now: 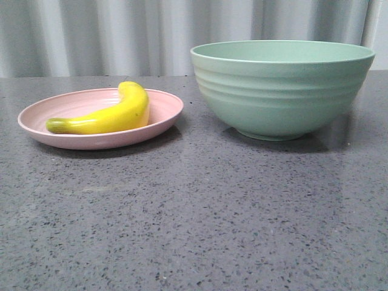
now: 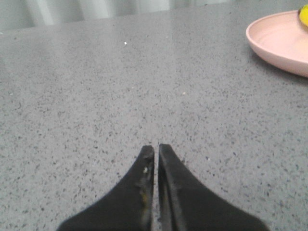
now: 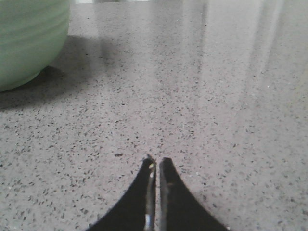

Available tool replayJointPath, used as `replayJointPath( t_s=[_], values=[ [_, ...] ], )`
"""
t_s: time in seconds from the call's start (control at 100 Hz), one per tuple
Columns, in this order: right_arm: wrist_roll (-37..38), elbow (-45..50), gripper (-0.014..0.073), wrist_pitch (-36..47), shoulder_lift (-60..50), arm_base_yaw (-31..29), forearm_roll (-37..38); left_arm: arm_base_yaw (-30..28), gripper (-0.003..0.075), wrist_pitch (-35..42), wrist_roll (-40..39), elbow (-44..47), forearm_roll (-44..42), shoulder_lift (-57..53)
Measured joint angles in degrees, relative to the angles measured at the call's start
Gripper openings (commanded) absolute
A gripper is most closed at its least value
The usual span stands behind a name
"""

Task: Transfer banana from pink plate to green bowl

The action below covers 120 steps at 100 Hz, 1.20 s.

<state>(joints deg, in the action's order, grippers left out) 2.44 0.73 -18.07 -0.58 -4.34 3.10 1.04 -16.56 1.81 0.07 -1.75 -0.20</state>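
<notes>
The yellow banana (image 1: 112, 114) with a greenish tip lies on the pink plate (image 1: 163, 118) at the left of the front view. The pale green ribbed bowl (image 1: 282, 91) stands to the plate's right. Neither gripper shows in the front view. In the left wrist view my left gripper (image 2: 157, 146) is shut and empty above bare table, with the plate's rim (image 2: 274, 43) and a bit of the banana (image 2: 303, 17) far off at the frame's edge. In the right wrist view my right gripper (image 3: 157, 160) is shut and empty, well away from the bowl (image 3: 26, 41).
The grey speckled table (image 1: 194, 218) stretches in front of the plate and bowl. A pale curtain (image 1: 121, 33) hangs behind the table's far edge.
</notes>
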Motion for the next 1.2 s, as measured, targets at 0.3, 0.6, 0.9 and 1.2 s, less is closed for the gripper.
replayJointPath(
  t_s=[0.3, 0.6, 0.9, 1.2],
  values=[
    [0.0, 0.0, -0.0079, 6.61, 0.0, 0.0, 0.09, 0.0, -0.0019, 1.83, 0.0, 0.0, 1.36, 0.0],
    [0.0, 0.0, -0.0079, 9.54, 0.0, 0.0, 0.13, 0.0, -0.0019, 3.42, 0.0, 0.0, 4.09, 0.0],
    [0.0, 0.0, -0.0079, 13.64, 0.0, 0.0, 0.13, 0.0, -0.0019, 4.66, 0.0, 0.0, 4.88, 0.0],
    [0.0, 0.0, -0.0079, 14.06, 0.0, 0.0, 0.13, 0.0, -0.0019, 4.89, 0.0, 0.0, 6.63, 0.0]
  ],
)
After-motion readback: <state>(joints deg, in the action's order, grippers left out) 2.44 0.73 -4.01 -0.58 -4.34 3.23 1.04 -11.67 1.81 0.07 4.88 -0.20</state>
